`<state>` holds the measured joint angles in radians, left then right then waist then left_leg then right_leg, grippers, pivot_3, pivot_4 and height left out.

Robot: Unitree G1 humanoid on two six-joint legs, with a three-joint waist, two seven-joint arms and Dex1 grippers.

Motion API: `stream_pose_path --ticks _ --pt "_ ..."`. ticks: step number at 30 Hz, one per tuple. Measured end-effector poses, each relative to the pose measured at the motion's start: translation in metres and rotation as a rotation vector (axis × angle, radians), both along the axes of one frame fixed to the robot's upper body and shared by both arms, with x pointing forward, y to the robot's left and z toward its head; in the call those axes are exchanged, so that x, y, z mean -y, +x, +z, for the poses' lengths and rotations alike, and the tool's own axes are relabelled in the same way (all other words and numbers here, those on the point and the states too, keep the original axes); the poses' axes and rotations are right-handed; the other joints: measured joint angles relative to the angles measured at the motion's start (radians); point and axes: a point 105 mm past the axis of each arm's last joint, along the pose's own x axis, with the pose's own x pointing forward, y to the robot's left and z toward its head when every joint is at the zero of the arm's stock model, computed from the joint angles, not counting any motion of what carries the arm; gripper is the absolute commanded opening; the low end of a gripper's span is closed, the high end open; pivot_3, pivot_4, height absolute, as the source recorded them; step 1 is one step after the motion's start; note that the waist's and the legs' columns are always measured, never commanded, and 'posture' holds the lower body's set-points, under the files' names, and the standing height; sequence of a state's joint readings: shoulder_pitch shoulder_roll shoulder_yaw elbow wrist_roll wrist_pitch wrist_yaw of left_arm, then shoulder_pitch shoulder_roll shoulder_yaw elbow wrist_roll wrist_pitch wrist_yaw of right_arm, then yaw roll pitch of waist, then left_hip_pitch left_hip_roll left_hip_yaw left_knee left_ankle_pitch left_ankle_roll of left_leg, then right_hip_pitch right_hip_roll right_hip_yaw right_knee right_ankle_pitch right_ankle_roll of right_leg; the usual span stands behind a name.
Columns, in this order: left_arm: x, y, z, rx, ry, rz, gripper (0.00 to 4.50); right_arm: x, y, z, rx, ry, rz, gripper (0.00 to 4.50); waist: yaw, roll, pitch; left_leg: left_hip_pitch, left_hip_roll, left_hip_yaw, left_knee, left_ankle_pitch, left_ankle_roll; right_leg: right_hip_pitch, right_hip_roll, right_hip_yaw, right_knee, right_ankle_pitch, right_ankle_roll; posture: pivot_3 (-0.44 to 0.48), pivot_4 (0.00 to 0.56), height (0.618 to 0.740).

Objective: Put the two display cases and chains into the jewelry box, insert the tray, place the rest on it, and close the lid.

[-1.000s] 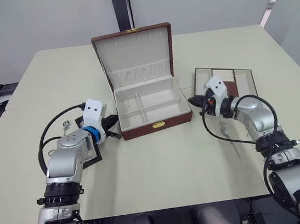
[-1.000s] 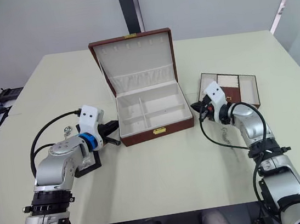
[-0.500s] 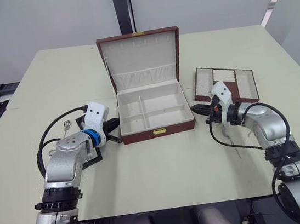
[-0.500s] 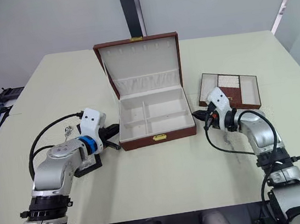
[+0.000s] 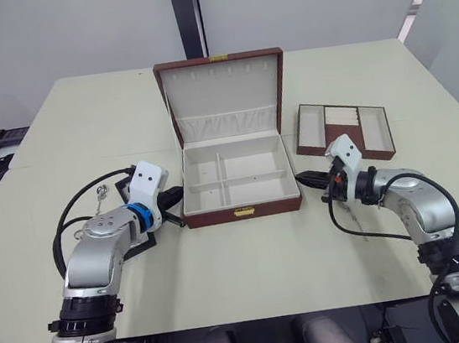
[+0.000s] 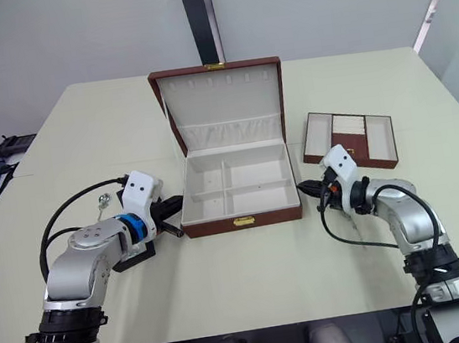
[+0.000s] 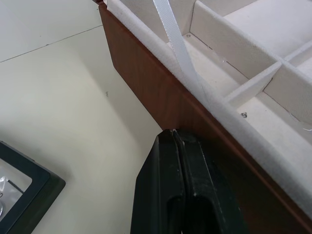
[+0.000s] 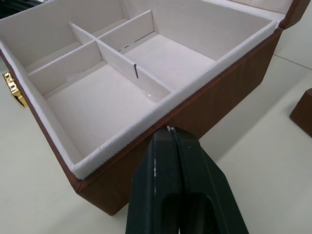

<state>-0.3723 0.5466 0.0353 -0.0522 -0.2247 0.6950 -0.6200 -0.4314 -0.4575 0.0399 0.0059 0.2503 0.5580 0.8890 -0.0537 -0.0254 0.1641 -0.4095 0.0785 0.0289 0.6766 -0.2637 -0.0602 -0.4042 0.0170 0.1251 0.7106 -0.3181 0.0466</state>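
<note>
The jewelry box [image 5: 239,179] sits open in the middle of the table [image 5: 227,282], lid upright, and its four cream-lined compartments are bare — nothing has gone in yet. As far as the task goes, I'd judge it at the very start: no case or chain loaded, tray not inserted, lid not closed.

The left gripper [image 5: 174,200] has its two black fingers pressed together, holding nothing, tips right against the box's left wall; the left wrist view shows the tips all but touching the brown side. The right gripper [image 5: 305,180] is likewise pinched closed and empty, its tips just beside the box's right wall near the front corner.

Just left of the box, beyond the left gripper, lies a black display case [image 5: 133,239], partly under the arm, with a chain [image 5: 101,191] on the table a little farther out. Right of the box and slightly behind its front edge rests the tray [image 5: 344,129], still outside. Another chain [image 5: 352,216] lies on the table right of the box, under the right forearm. A second display case I cannot make out.
</note>
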Motion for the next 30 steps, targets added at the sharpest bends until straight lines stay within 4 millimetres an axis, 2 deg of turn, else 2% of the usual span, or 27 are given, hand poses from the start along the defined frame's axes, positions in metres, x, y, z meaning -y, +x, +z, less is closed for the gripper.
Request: stream_pose_path --ticks 16,20,23,27,29,30 --pt "-0.007 -0.001 0.001 0.003 0.013 -0.010 0.00 0.006 0.000 0.001 0.009 0.005 -0.015 0.01 -0.001 0.000 0.000 0.000 0.000 0.000 0.000 0.000 0.000 0.000 0.000 0.000 -0.001 0.000 0.000 0.000 0.150 0.740" --pt "-0.013 -0.004 -0.002 -0.008 0.021 -0.027 0.00 0.012 -0.002 -0.008 -0.026 0.010 -0.024 0.01 -0.001 -0.001 0.001 0.000 0.000 0.000 0.000 0.000 0.000 0.000 0.000 0.000 -0.001 0.000 0.000 0.000 0.150 0.740" --pt "-0.029 -0.004 -0.001 -0.007 0.039 0.004 0.00 0.022 -0.003 -0.007 -0.034 0.015 -0.032 0.01 -0.002 -0.001 0.001 0.000 0.000 0.000 0.000 0.000 0.000 0.000 0.000 0.000 -0.002 0.000 0.000 0.000 0.150 0.740" --pt "-0.064 -0.013 0.010 0.012 0.054 0.054 0.00 0.047 -0.006 0.001 -0.024 0.023 -0.067 0.01 -0.003 -0.001 0.002 -0.001 0.000 0.000 -0.001 0.000 0.000 0.000 0.000 0.000 -0.003 0.000 0.000 0.000 0.150 0.740" --pt "-0.087 -0.023 0.018 0.023 0.055 0.083 0.00 0.067 -0.009 0.009 -0.016 0.010 -0.086 0.38 -0.003 -0.001 0.003 -0.001 0.000 0.000 -0.001 0.000 0.000 -0.001 0.000 0.000 -0.003 0.000 0.000 0.000 0.150 0.740" --pt "-0.099 -0.029 0.023 0.023 0.058 0.101 0.17 0.080 -0.011 0.015 -0.008 0.003 -0.103 0.57 -0.002 -0.001 0.003 -0.001 0.000 0.000 -0.001 0.000 0.000 -0.001 0.000 0.000 -0.003 0.000 0.000 0.000 0.150 0.740"
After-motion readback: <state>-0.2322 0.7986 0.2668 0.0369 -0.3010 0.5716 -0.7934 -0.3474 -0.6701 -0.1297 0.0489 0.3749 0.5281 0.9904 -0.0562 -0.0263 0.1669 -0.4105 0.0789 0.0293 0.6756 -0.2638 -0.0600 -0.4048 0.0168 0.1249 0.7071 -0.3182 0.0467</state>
